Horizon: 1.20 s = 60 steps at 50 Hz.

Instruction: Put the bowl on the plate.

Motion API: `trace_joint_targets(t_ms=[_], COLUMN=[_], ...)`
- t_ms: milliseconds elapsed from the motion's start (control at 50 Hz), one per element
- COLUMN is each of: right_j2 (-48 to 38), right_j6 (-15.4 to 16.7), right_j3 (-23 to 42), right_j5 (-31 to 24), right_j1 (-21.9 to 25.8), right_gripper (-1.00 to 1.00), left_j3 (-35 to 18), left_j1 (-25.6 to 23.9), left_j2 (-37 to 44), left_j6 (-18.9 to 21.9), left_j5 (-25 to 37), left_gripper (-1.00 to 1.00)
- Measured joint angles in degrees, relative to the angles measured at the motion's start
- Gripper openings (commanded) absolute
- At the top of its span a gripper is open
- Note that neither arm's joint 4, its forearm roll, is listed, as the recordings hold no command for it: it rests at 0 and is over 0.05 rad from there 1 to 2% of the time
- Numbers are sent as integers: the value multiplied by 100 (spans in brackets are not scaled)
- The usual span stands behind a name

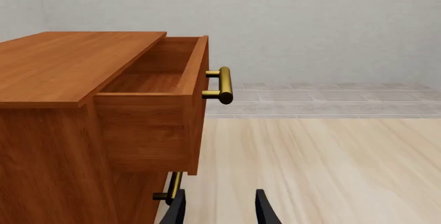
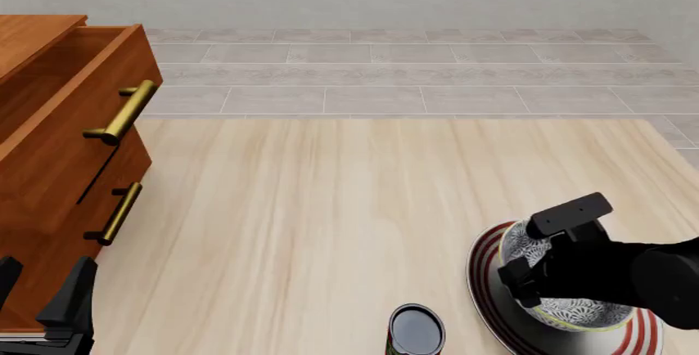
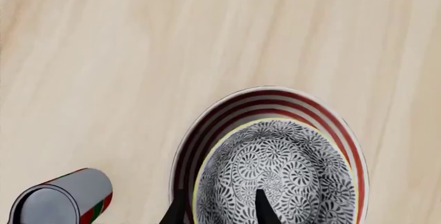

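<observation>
Wood fills most of what lies around me: the pale table top (image 2: pixel 327 224) stretches ahead of both my grippers, and the reddish cabinet (image 2: pixel 44 167) stands just beside my left gripper (image 1: pixel 219 208), its upper drawer (image 1: pixel 155 105) pulled open above and ahead of those fingers, brass handle (image 1: pixel 222 85) sticking out toward the open table. That arm has no part in this job as far as I can judge, so it hangs low by the cabinet foot with its fingers parted and nothing between them, out of the other arm's way.

Next in size is the plate (image 3: pixel 200 136), white with red rings, lying flat on the table directly under my right gripper (image 3: pixel 219 209). Its ringed rim shows all round the far side of the bowl, which tells me the bowl sits well inside it, not on its edge.

Then the bowl (image 3: pixel 276 172), blue-grey and white with a pale yellow rim, upright within the plate. My right gripper straddles the bowl's left wall, one finger inside and one outside. Whether they pinch the wall or stand just off it I cannot tell; the front view hides the fingertips behind my own wrist. Nor can I see whether the bowl's foot touches the plate.

Smallest is the dark can (image 2: pixel 415 330), standing on the table just off to the left of my right gripper, near the plate's rim but apart from it. I judge it the one thing to avoid on the way out.
</observation>
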<state>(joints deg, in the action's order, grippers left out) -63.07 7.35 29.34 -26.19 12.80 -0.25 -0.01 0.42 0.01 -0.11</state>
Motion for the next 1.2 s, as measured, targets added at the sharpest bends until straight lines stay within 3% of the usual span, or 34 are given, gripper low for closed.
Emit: trace_joint_targets(t_ms=[1200], right_j2=[282], right_j6=[972], right_j3=[1785], right_j5=[-1405], right_j1=[-36], right_gripper=[100], left_j3=[0], left_j1=[0], left_j2=[0], left_j6=[0], left_j5=[0], left_gripper=[100])
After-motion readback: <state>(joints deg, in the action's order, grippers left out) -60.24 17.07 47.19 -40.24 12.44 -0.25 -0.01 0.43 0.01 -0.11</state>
